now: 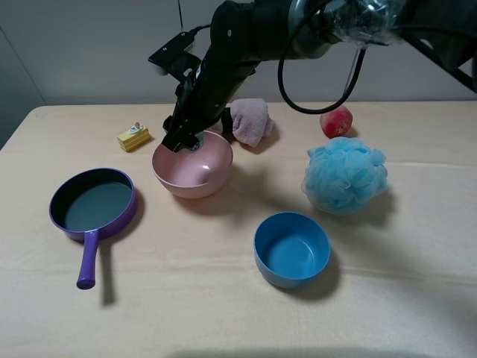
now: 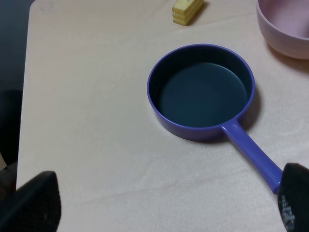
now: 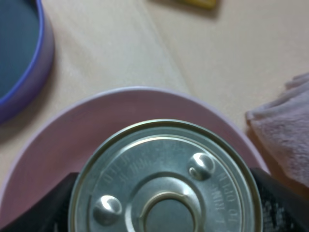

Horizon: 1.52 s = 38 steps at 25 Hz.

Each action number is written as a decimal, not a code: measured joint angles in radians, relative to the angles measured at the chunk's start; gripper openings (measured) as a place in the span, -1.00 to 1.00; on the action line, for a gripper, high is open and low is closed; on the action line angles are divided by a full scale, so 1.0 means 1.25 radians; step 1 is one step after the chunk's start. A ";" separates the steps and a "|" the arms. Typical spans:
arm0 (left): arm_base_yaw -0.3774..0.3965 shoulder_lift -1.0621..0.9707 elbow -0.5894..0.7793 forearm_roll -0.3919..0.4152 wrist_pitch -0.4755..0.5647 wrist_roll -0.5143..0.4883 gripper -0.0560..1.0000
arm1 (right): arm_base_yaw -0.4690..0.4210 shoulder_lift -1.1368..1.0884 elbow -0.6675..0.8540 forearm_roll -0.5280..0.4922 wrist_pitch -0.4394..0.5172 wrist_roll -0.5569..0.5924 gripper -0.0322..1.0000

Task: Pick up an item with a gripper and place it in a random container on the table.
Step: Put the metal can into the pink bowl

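Angling down, gripper (image 1: 185, 141) clasping can (image 3: 166, 183), over bowl (image 1: 195, 179)

A plain pale grey wall (image 1: 89, 52) with a vertical seam backs the beige table (image 1: 223, 313).

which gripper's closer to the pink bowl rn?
Right. The right gripper is over the pink bowl, at its rim, shut on the tin can. The left gripper is open by the purple pan, with the bowl only at its view's edge.
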 joint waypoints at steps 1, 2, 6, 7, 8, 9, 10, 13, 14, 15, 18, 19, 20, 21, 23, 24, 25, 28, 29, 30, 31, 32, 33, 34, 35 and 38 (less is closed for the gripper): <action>0.000 0.000 0.000 0.000 0.000 0.000 0.82 | 0.000 0.008 0.000 0.003 -0.003 0.000 0.01; 0.000 0.000 0.000 0.000 0.000 0.000 0.82 | 0.000 0.016 0.000 0.005 -0.003 -0.001 0.01; 0.000 0.000 0.000 0.000 0.000 0.000 0.82 | 0.000 0.038 0.000 0.005 -0.005 -0.004 0.01; 0.000 0.000 0.000 0.000 0.000 0.000 0.82 | 0.000 0.046 0.000 0.006 -0.005 -0.006 0.01; 0.000 0.000 0.000 0.000 0.000 0.000 0.82 | 0.000 0.052 0.000 0.006 -0.006 -0.006 0.01; 0.000 0.000 0.000 0.000 0.000 0.000 0.82 | 0.000 0.056 0.000 0.006 -0.007 -0.006 0.01; 0.000 0.000 0.000 0.000 0.000 0.000 0.82 | 0.000 0.062 0.000 0.006 -0.008 -0.006 0.01; 0.000 0.000 0.000 0.000 0.000 0.000 0.82 | 0.000 0.086 0.002 0.008 -0.020 -0.006 0.01; 0.000 0.000 0.000 0.000 0.000 0.000 0.82 | 0.000 0.089 0.004 0.008 -0.028 -0.006 0.01; 0.000 0.000 0.000 0.000 0.000 0.000 0.82 | 0.000 0.090 0.009 0.008 -0.036 -0.007 0.01; 0.000 0.000 0.000 0.000 0.000 0.000 0.82 | 0.000 0.093 0.029 0.008 -0.072 -0.007 0.01; 0.000 0.000 0.000 0.000 0.000 0.000 0.82 | 0.000 0.093 0.033 0.008 -0.081 -0.007 0.01; 0.000 0.000 0.000 0.000 0.000 0.000 0.82 | 0.000 0.093 0.036 0.007 -0.086 -0.007 0.01; 0.000 0.000 0.000 0.000 0.000 0.000 0.82 | 0.000 0.093 0.037 0.007 -0.088 -0.007 0.01; 0.000 0.000 0.000 0.000 0.000 0.000 0.82 | 0.000 0.093 0.037 0.007 -0.089 -0.008 0.01; 0.000 0.000 0.000 0.000 0.000 0.000 0.82 | 0.000 0.093 0.037 0.007 -0.089 -0.008 0.01; 0.000 0.000 0.000 0.000 0.000 0.000 0.82 | 0.000 0.093 0.037 0.007 -0.089 -0.008 0.01; 0.000 0.000 0.000 0.000 0.000 0.000 0.82 | 0.000 0.093 0.037 0.007 -0.088 -0.008 0.01; 0.000 0.000 0.000 0.000 0.000 0.000 0.82 | 0.000 0.093 0.037 0.007 -0.087 -0.008 0.01; 0.000 0.000 0.000 0.000 0.000 0.000 0.82 | 0.000 0.093 0.037 0.007 -0.082 -0.008 0.01; 0.000 0.000 0.000 0.000 0.000 0.000 0.82 | 0.000 0.093 0.037 0.007 -0.081 -0.008 0.01; 0.000 0.000 0.000 0.000 0.000 0.000 0.82 | 0.000 0.093 0.037 0.007 -0.077 -0.008 0.01; 0.000 0.000 0.000 0.000 0.000 0.000 0.82 | 0.000 0.093 0.037 0.007 -0.073 -0.008 0.01; 0.000 0.000 0.000 0.000 0.000 0.000 0.82 | 0.000 0.093 0.037 0.007 -0.068 -0.008 0.01; 0.000 0.000 0.000 0.000 0.000 0.000 0.82 | 0.000 0.093 0.037 0.007 -0.064 -0.008 0.01; 0.000 0.000 0.000 0.000 0.000 0.000 0.82 | 0.000 0.093 0.037 0.007 -0.064 -0.008 0.01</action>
